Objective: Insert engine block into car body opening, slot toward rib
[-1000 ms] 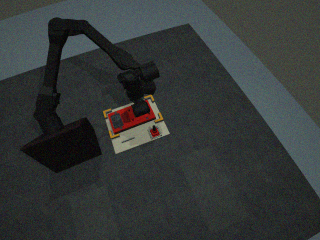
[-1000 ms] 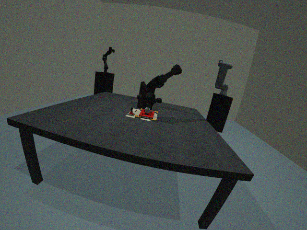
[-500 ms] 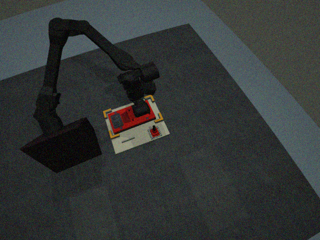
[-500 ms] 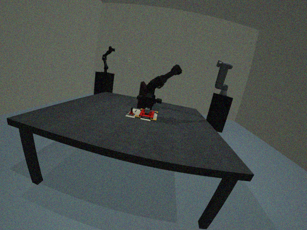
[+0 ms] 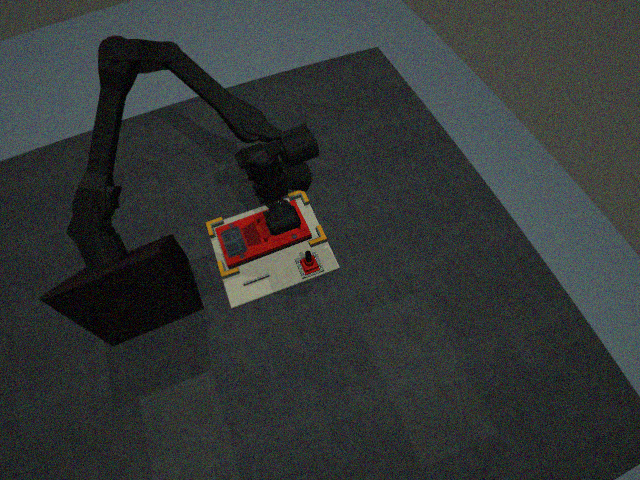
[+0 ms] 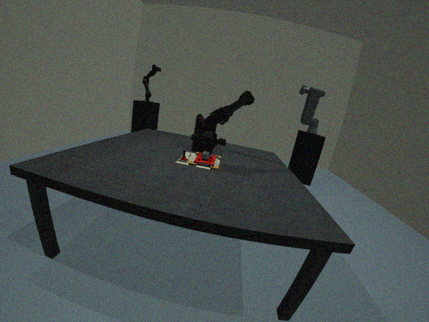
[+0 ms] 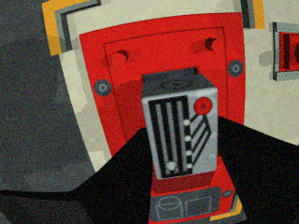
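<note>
My gripper (image 5: 282, 215) (image 7: 181, 130) points down over the red car body (image 5: 276, 242) (image 6: 200, 160) (image 7: 168, 39). It is shut on the grey engine block (image 7: 179, 135), with a black finger on each side. In the wrist view the block's striped face with a red disc is toward the camera. The block is over the middle of the body, and a dark edge shows just beyond it. The block and fingers hide most of the opening. The rib and the block's slot cannot be made out, and how deep the block sits cannot be told.
The car body lies on a white board (image 5: 237, 294) between yellow corner brackets (image 5: 212, 226) (image 7: 50, 28). A small red piece with a black knob (image 5: 308, 262) (image 6: 184, 157) stands beside it in a square frame. Two other arms stand on pedestals beyond the table.
</note>
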